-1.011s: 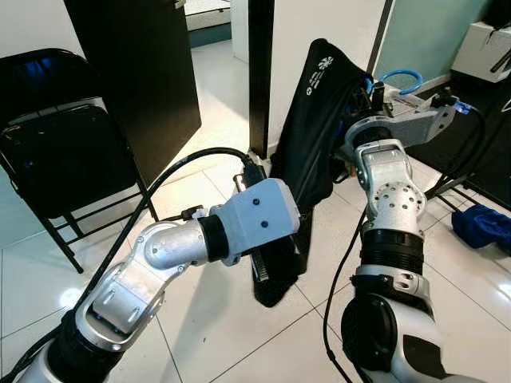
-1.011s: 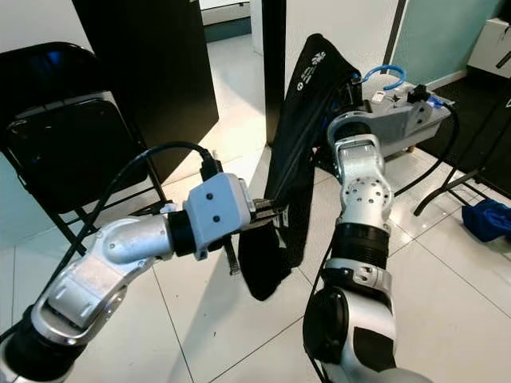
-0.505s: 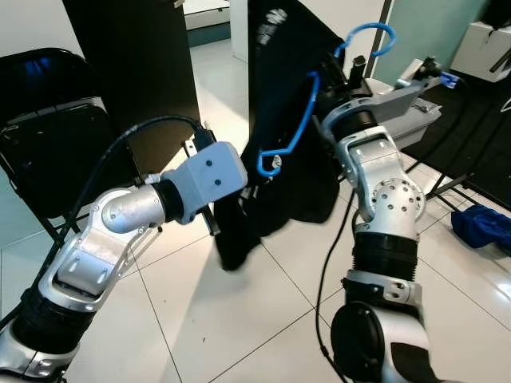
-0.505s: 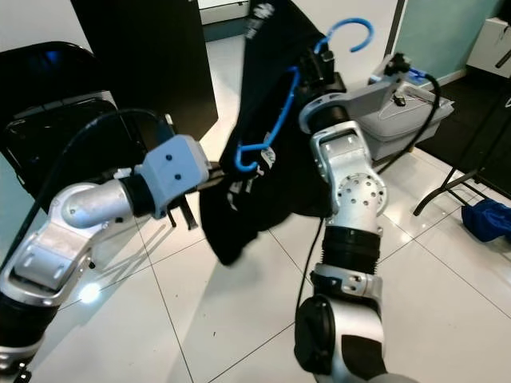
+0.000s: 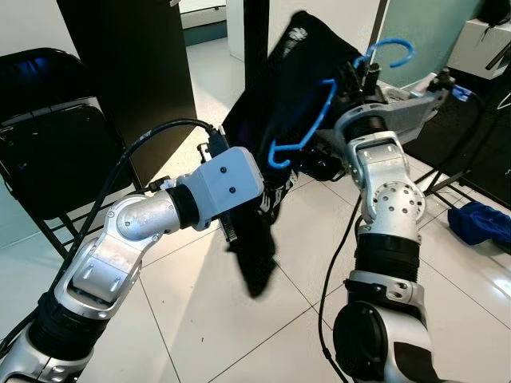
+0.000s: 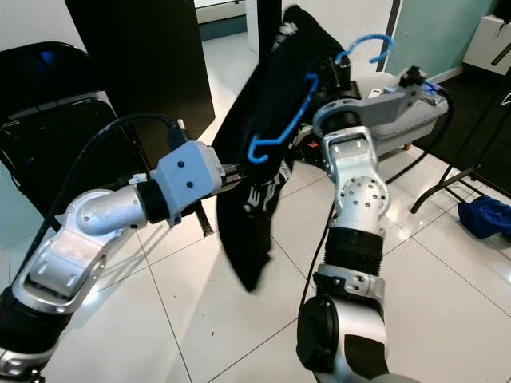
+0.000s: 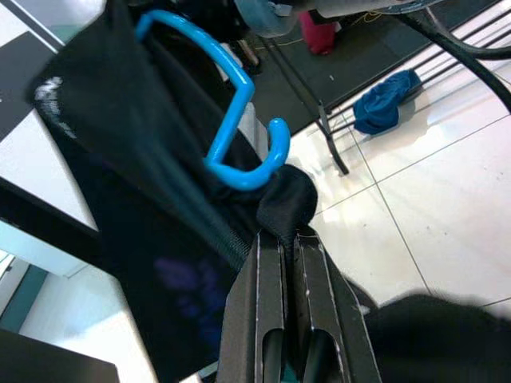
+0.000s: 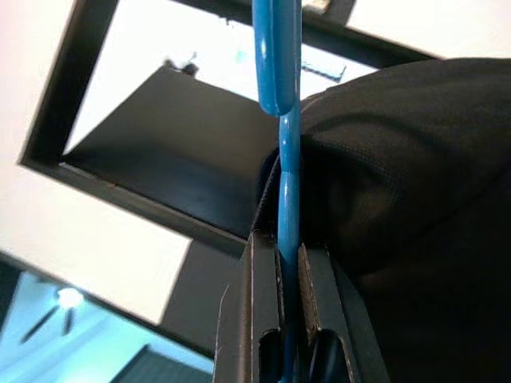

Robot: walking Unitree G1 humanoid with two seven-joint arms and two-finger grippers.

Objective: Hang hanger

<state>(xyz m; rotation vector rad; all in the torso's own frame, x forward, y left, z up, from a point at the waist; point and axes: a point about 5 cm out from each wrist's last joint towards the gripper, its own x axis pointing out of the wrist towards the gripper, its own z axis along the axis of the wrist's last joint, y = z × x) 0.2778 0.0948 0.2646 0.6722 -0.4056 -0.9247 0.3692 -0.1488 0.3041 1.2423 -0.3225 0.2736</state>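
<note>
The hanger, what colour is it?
Bright blue; the hanger shows best in the left wrist view.

Glossy white floor tiles (image 5: 200, 319) with dark grout lines reflect the room light. A black folding chair (image 5: 56, 152) stands at the left before a white wall. Beside it rises a tall black panel (image 5: 132, 72), then a black post (image 5: 255, 48). At the right, a blue cloth (image 5: 479, 223) lies beside thin black metal legs (image 5: 447, 179), near a teal wall (image 5: 423, 32).
</note>
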